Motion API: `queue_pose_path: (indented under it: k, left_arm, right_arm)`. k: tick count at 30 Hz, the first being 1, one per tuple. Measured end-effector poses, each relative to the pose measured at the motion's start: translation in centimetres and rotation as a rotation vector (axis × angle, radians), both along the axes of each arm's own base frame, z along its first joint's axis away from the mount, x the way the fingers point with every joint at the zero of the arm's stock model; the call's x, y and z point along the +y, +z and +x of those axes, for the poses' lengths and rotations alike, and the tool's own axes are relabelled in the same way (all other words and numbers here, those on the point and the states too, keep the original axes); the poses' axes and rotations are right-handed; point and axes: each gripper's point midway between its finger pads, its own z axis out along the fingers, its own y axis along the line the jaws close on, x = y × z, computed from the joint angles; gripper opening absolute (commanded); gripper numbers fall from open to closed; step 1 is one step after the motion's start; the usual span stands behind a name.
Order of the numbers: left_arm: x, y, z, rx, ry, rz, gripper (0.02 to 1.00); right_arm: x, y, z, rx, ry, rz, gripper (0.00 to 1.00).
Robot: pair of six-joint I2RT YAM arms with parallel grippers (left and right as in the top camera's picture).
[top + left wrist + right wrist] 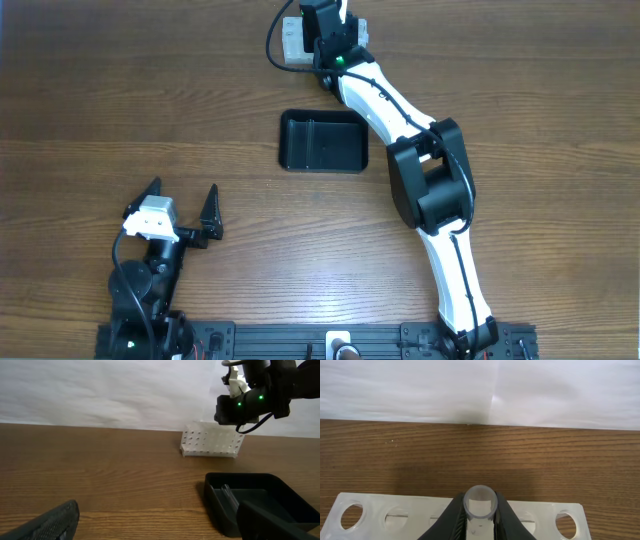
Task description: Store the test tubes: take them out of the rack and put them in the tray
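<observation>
Right gripper [480, 516] is clamping its jaws on a clear, round-mouthed tube [480, 500], holding it just above the white, hole-dotted plastic rack [372, 510]. The black, shallow, rectangular tray [340, 152] is lying nearby, and what looks like one stored tube [227, 496] is lying inside, so I'm judging the job partly done. Left gripper [183, 203] is waiting over the wood-grain table [80, 90], jaws apart, well away.
</observation>
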Motion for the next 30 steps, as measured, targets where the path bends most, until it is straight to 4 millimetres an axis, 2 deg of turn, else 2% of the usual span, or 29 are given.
queue_pose_path:
  k: [11,13,15,19,21,24,27,29,30]
  left_arm:
    - [0.0,0.0,0.0,0.000,0.000,0.000,1.000]
    - [0.0,0.0,0.0,0.000,0.000,0.000,1.000]
    - [0.0,0.0,0.0,0.000,0.000,0.000,1.000]
    - [0.0,0.0,0.0,0.000,0.000,0.000,1.000]
    - [0.0,0.0,0.0,0.000,0.000,0.000,1.000]
    - [0.0,0.0,0.0,0.000,0.000,0.000,1.000]
    - [0.0,0.0,0.0,0.000,0.000,0.000,1.000]
    - [0.0,0.0,0.0,0.000,0.000,0.000,0.998]
    - [0.0,0.0,0.0,0.000,0.000,0.000,1.000]
  right_arm:
    - [0.1,0.2,0.0,-0.003,0.005,-0.008,0.134]
    - [0.0,0.7,-0.1,-0.007,0.004,-0.014,0.132]
    - [0.0,2.3,-0.4,-0.023,0.003,-0.020,0.130]
    - [-0.3,9.2,-1.2,-0.115,-0.002,0.004,0.130]
    - [-0.8,14.1,-2.2,-0.181,-0.006,0.026,0.130]
    - [-1.6,21.5,-4.8,-0.267,-0.005,0.059,0.128]
    - [-2.4,27.3,-8.8,-0.298,0.004,0.081,0.119]
    - [-2.5,28.3,-11.2,-0.258,0.015,0.085,0.115]
    - [-2.5,28.1,-12.4,-0.217,0.015,0.082,0.115]
